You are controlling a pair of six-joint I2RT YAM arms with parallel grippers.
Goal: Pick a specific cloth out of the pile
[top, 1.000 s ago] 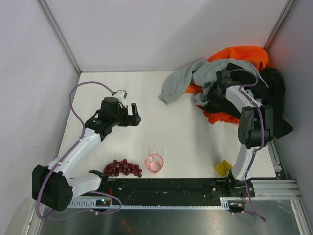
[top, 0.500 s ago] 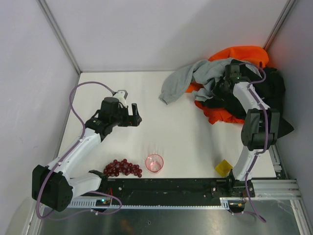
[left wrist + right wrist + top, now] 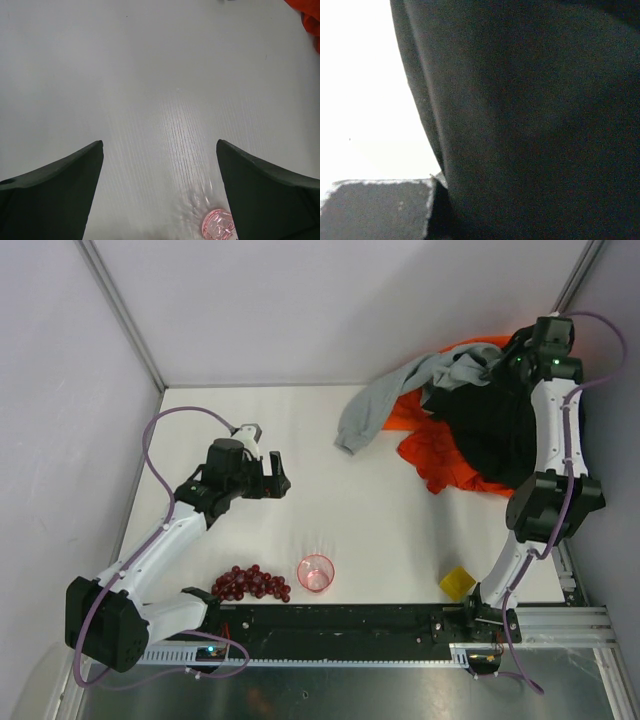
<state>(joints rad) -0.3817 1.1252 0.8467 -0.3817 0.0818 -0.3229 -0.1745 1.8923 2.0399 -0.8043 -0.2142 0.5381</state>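
The right gripper [image 3: 500,363] is raised over the table's [image 3: 300,430] far right corner, its jaws closed on a black cloth [image 3: 490,430] that hangs from it and fills the right wrist view. The red-orange cloth [image 3: 440,455] lies on the table at the near edge of the pile [image 3: 460,390], partly under the black cloth, beside the grey sweatshirt [image 3: 385,400]. The left gripper [image 3: 270,475] hovers well apart, jaws wide open and empty.

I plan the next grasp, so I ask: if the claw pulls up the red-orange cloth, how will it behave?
Probably floppy: the red-orange cloth lies in crumpled folds, so it should sag from one grip point. It looks thin, so it is likely light. It may snag, since the black cloth overlaps one edge.
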